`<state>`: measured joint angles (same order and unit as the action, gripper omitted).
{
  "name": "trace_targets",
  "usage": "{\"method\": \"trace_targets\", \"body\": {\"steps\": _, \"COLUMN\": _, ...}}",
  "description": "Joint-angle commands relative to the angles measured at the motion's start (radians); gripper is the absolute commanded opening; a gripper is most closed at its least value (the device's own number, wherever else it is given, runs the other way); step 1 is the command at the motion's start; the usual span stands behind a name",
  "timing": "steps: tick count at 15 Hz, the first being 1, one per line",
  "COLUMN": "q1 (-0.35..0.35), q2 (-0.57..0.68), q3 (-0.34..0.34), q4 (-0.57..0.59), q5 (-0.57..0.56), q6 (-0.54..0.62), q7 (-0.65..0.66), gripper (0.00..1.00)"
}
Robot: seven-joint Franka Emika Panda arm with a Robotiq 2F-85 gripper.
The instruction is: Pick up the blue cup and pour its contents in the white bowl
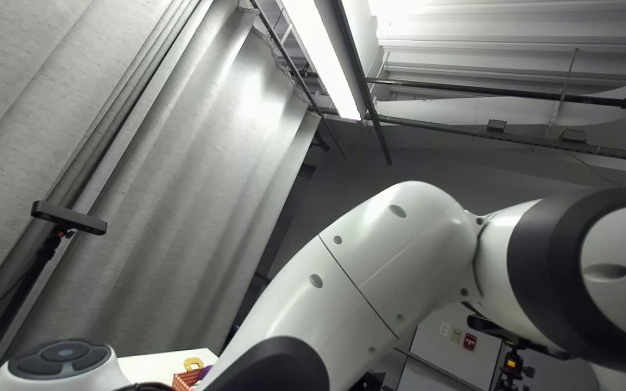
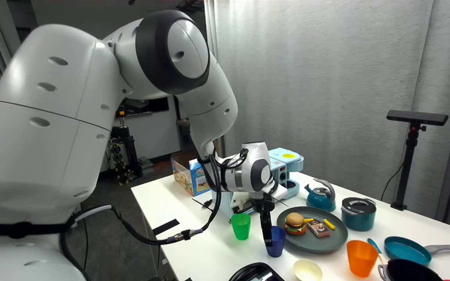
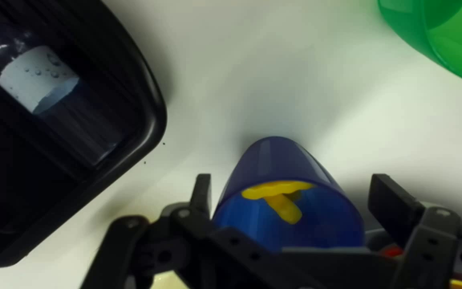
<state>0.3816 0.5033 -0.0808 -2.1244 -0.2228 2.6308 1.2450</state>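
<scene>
While fingers [image 3: 395, 208] stand apart either side of the blue cup [image 3: 273, 164] (upright on the desk [image 2: 209, 255], yellow contents [image 3: 282, 206] inside), approach appears nearly done; outstanding: grasp, lift, pour into the white bowl [image 2: 307, 270] near the blue cup.

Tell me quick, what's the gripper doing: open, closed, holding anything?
Gripper: open, jaws apart on either side of the blue cup, not closed on it.

In an exterior view, the tabletop [image 2: 209, 259] bears a green cup [image 2: 241, 227], an orange cup [image 2: 361, 258] and a grey plate [image 2: 315, 244] holding a burger [image 2: 295, 223]. A teal kettle [image 2: 320, 200] and a lidded teal pot [image 2: 359, 218] stand near the plate. In the wrist view, a pale label [image 3: 38, 78] shows inside a black tray [image 3: 157, 120].
</scene>
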Motion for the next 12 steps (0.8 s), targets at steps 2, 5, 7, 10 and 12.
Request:
{"method": "trace_targets", "body": {"steps": 2, "q1": 0.039, "q2": 0.025, "q3": -0.038, "q4": 0.022, "q5": -0.039, "q6": 0.017, "q7": 0.067, "gripper": 1.00}}
{"method": "trace_targets", "body": {"steps": 5, "q1": 0.044, "q2": 0.034, "q3": -0.035, "q4": 0.024, "q5": -0.029, "q6": 0.014, "q7": 0.083, "gripper": 1.00}}
{"method": "trace_targets", "body": {"steps": 7, "q1": 0.059, "q2": 0.041, "q3": -0.041, "q4": 0.029, "q5": -0.040, "q6": 0.003, "q7": 0.100, "gripper": 1.00}}
{"method": "trace_targets", "body": {"steps": 10, "q1": 0.090, "q2": 0.046, "q3": -0.063, "q4": 0.035, "q5": -0.069, "q6": -0.009, "q7": 0.134, "gripper": 1.00}}
{"method": "trace_targets", "body": {"steps": 12, "q1": 0.117, "q2": 0.051, "q3": -0.083, "q4": 0.041, "q5": -0.113, "q6": -0.020, "q7": 0.161, "gripper": 1.00}}
